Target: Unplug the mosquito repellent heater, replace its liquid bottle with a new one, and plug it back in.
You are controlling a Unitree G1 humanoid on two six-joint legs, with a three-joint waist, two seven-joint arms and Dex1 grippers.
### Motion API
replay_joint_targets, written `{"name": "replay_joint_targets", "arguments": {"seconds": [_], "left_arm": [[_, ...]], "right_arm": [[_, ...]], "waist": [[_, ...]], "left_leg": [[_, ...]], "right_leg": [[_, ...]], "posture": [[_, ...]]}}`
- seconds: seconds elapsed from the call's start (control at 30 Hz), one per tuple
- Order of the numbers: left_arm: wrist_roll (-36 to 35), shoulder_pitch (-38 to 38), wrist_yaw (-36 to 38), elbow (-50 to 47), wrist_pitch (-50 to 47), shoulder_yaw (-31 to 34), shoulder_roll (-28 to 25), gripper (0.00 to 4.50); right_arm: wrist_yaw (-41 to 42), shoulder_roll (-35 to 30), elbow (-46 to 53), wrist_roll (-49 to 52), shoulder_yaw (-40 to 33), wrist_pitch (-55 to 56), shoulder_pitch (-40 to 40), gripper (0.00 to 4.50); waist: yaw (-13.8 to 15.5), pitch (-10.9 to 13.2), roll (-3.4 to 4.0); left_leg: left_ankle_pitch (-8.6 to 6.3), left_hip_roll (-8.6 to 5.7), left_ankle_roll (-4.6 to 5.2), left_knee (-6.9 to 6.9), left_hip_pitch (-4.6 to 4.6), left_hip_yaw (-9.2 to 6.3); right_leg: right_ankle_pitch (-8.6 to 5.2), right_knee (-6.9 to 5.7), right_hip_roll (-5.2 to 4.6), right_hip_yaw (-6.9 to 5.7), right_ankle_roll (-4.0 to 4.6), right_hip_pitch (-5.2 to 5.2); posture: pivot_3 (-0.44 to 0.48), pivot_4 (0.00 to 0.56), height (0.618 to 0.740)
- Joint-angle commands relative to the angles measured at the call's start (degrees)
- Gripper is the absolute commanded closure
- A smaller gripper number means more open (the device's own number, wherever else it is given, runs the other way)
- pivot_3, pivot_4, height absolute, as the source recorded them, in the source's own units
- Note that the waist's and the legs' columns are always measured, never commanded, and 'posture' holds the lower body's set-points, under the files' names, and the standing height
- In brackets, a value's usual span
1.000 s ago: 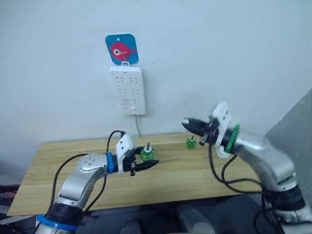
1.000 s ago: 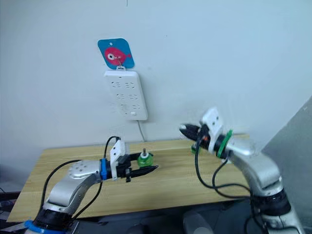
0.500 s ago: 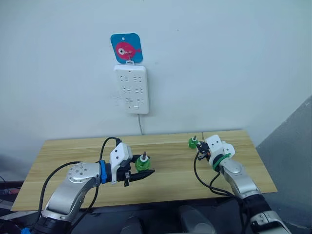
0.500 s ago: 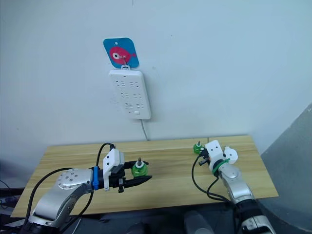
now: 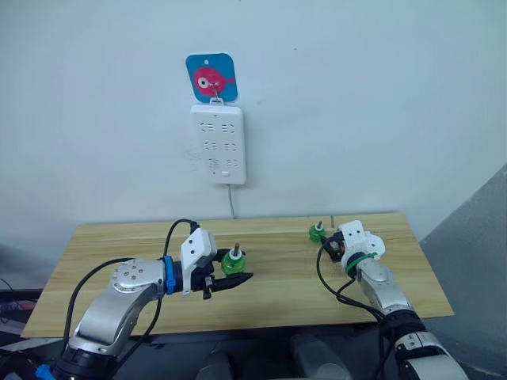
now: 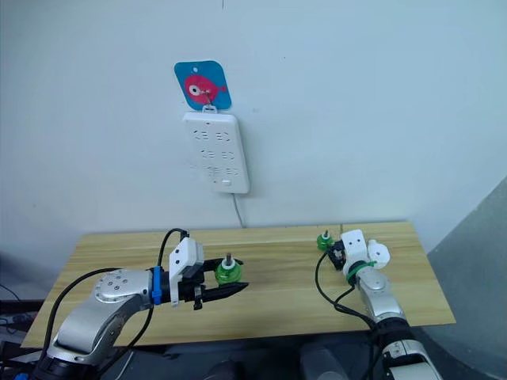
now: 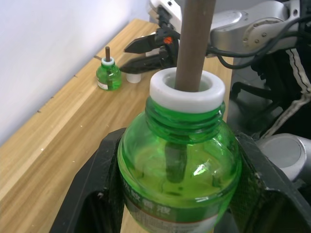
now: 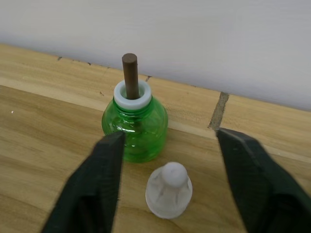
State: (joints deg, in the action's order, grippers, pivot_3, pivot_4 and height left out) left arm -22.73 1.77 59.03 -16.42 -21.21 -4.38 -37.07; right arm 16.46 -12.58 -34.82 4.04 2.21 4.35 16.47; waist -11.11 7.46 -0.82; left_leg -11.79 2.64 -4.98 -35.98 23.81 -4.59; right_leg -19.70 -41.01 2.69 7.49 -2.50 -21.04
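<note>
The wooden table (image 5: 119,237) fills the lower half of the frame, and above it, in the upper middle, the white power strip (image 5: 218,144) hangs on the wall with all its sockets free. My left claw (image 5: 230,280), at lower left, is closed on a green liquid bottle (image 5: 232,263) with a brown wick. My right claw (image 8: 167,145) stands open at middle right, just before the second green bottle (image 8: 134,126) and a small clear cap (image 8: 168,190) lying beside it. The white heater (image 6: 378,254) seems to sit just by my right wrist, but I cannot tell it for sure. I judge the unplugging done; fitting the new bottle and plugging in remain.
</note>
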Motion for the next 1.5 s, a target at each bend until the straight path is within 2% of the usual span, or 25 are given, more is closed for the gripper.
{"name": "replay_joint_targets", "arguments": {"seconds": [0.03, 0.2, 0.27, 0.33, 0.53, 0.7, 1.03, 1.17, 1.4, 1.5], "left_arm": [[-1.6, 1.8, -0.2, -1.9, -0.2, 0.6, 0.4, 2.22], [-3.6, 4.0, 1.7, -2.3, -1.5, 0.5, 0.1, 2.22], [-4.9, 5.8, 3.4, -3.0, -2.4, -0.5, -0.1, 2.22], [-6.3, 8.0, 4.6, -3.6, -3.9, -1.3, 0.1, 2.22], [-8.8, 15.1, 6.6, -3.9, -6.2, -3.8, 1.7, 2.22], [-9.0, 17.5, 6.9, -2.5, -6.7, -4.0, 2.7, 2.22], [-8.3, 17.8, 7.6, -1.3, -5.8, -4.3, 3.2, 2.22], [-8.0, 17.5, 7.8, -1.3, -5.5, -4.3, 3.2, 2.22], [-7.5, 16.6, 8.0, -1.2, -4.7, -4.3, 3.2, 2.22], [-7.2, 16.2, 7.8, -1.3, -4.2, -4.2, 3.2, 2.22]], "right_arm": [[4.5, -2.4, 16.1, 3.7, -1.7, -3.2, -5.2, 0.11], [18.4, -13.4, 45.9, 11.8, 0.9, -17.1, -12.9, 0.11], [24.3, -19.9, 57.5, 18.0, 2.4, -26.7, -10.1, 0.11], [26.2, -22.7, 63.0, 22.9, 2.7, -33.5, -6.6, 0.11], [28.6, -22.3, 67.3, 37.3, 4.3, -50.7, 7.7, 0.11], [29.9, -22.4, 67.6, 40.6, 5.0, -54.3, 10.8, 0.11], [29.4, -19.2, 66.5, 37.5, 9.3, -53.1, 12.3, 0.11], [29.5, -18.2, 65.5, 36.0, 10.6, -52.4, 13.0, 1.02], [30.4, -17.7, 64.9, 35.3, 10.8, -52.2, 13.2, 3.61], [30.5, -17.9, 64.9, 35.4, 10.7, -52.1, 13.3, 3.68]], "waist": [[0.1, 0.0, 0.02], [0.4, 0.1, 0.19], [0.0, 0.1, 0.18], [-0.3, 0.1, 0.16], [-0.4, 0.0, 0.03], [-0.3, 0.0, -0.07], [-0.7, 0.0, -0.07], [-1.0, -0.1, -0.08], [-1.2, -0.1, -0.08], [-1.4, -0.1, -0.08]], "left_leg": [[0.00, 0.00, 0.00, 0.01, 0.01, -0.01], [0.00, -0.03, 0.00, 0.00, 0.07, 0.00], [0.00, 0.00, 0.00, -0.04, 0.02, 0.01], [0.02, 0.06, 0.02, -0.09, -0.04, 0.02], [0.08, 0.01, 0.10, -0.09, -0.07, -0.01], [0.07, 0.01, 0.11, -0.06, 0.17, -0.08], [0.08, 0.02, 0.11, -0.08, 0.17, -0.08], [0.08, 0.01, 0.11, -0.09, 0.17, -0.09], [0.08, 0.02, 0.11, -0.08, 0.17, -0.12], [0.08, 0.02, 0.11, -0.08, 0.17, -0.12]], "right_leg": [[0.00, 0.00, 0.00, 0.00, 0.00, -0.01], [-0.01, 0.01, -0.02, 0.01, -0.01, -0.03], [-0.01, 0.00, 0.00, 0.03, -0.01, -0.01], [0.00, -0.04, 0.05, 0.05, 0.00, 0.02], [0.02, 0.06, 0.05, 0.00, 0.01, 0.17], [0.01, 0.14, 0.02, -0.11, 0.00, -0.03], [0.01, 0.07, 0.02, -0.11, 0.00, -0.09], [0.01, 0.07, 0.02, -0.12, 0.00, -0.08], [0.01, 0.05, 0.02, -0.15, 0.00, -0.08], [0.01, 0.05, 0.02, -0.15, 0.00, -0.08]], "posture": [[-0.140, 0.098, 0.740], [-0.160, 0.097, 0.740], [-0.181, 0.092, 0.740], [-0.193, 0.087, 0.740], [-0.210, 0.071, 0.740], [-0.208, 0.059, 0.740], [-0.208, 0.050, 0.740], [-0.205, 0.048, 0.740], [-0.200, 0.047, 0.740], [-0.199, 0.049, 0.740]]}}
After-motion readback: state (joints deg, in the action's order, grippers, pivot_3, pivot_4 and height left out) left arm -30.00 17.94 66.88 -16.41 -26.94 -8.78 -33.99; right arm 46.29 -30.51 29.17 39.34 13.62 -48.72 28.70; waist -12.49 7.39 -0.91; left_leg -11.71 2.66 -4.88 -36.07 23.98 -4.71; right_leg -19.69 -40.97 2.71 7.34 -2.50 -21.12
